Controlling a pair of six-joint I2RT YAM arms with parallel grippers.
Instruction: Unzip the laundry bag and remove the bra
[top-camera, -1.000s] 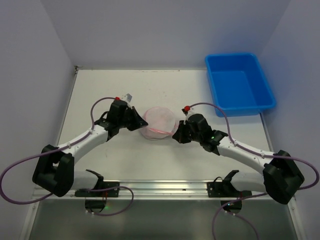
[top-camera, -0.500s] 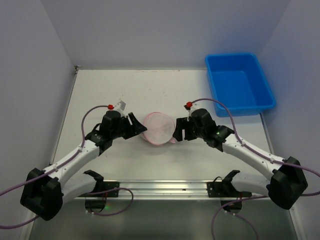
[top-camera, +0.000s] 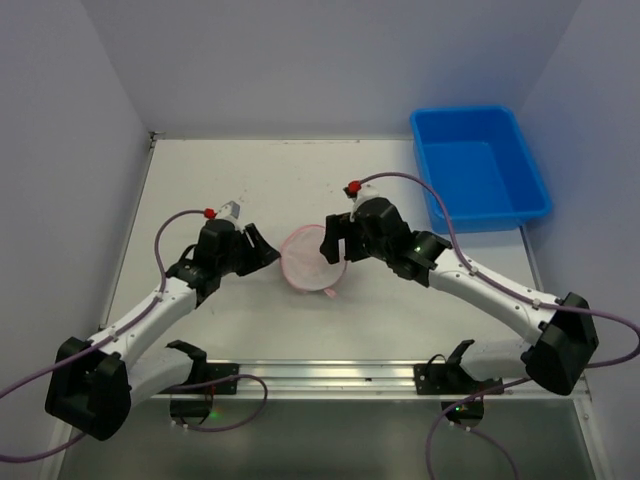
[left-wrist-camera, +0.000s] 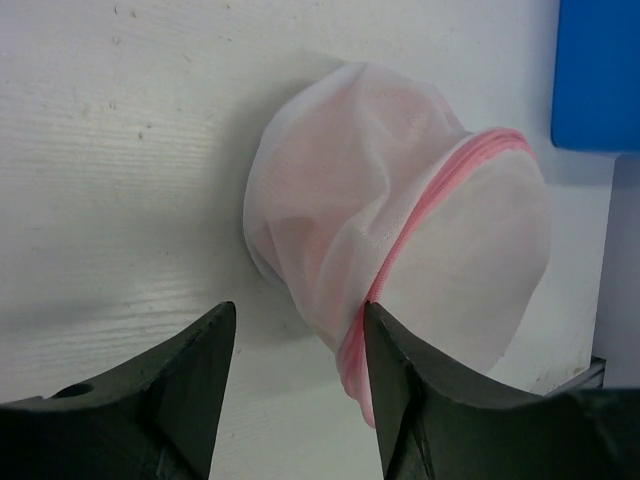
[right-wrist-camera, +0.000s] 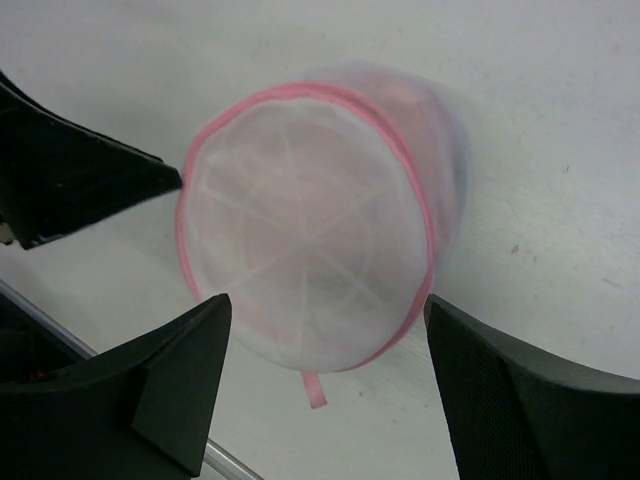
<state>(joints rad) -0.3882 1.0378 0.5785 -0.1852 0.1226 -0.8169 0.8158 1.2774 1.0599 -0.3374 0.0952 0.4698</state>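
The laundry bag (top-camera: 306, 258), a round white mesh pouch with pink zipper trim, lies mid-table tipped on its side, its zipper shut. A pale pink bra (left-wrist-camera: 322, 180) shows faintly through the mesh. My left gripper (top-camera: 264, 253) is open just left of the bag. In the left wrist view the left gripper (left-wrist-camera: 297, 325) stands open, and the bag (left-wrist-camera: 420, 230) has its pink trim against the right finger. My right gripper (top-camera: 335, 243) is open above the bag's right side. The right wrist view shows the right gripper (right-wrist-camera: 325, 315) wide around the bag (right-wrist-camera: 305, 250), holding nothing. A pink pull tab (right-wrist-camera: 314, 390) hangs down.
A blue plastic bin (top-camera: 480, 215) stands at the back right, and its corner (left-wrist-camera: 600, 70) shows in the left wrist view. A metal rail (top-camera: 320, 375) runs along the near table edge between the arm bases. Grey walls close in the table on three sides.
Both grippers have gone from shut to open and let go of the bag. The left gripper has drawn back to the left, the right has moved left over the bag, which has tipped.
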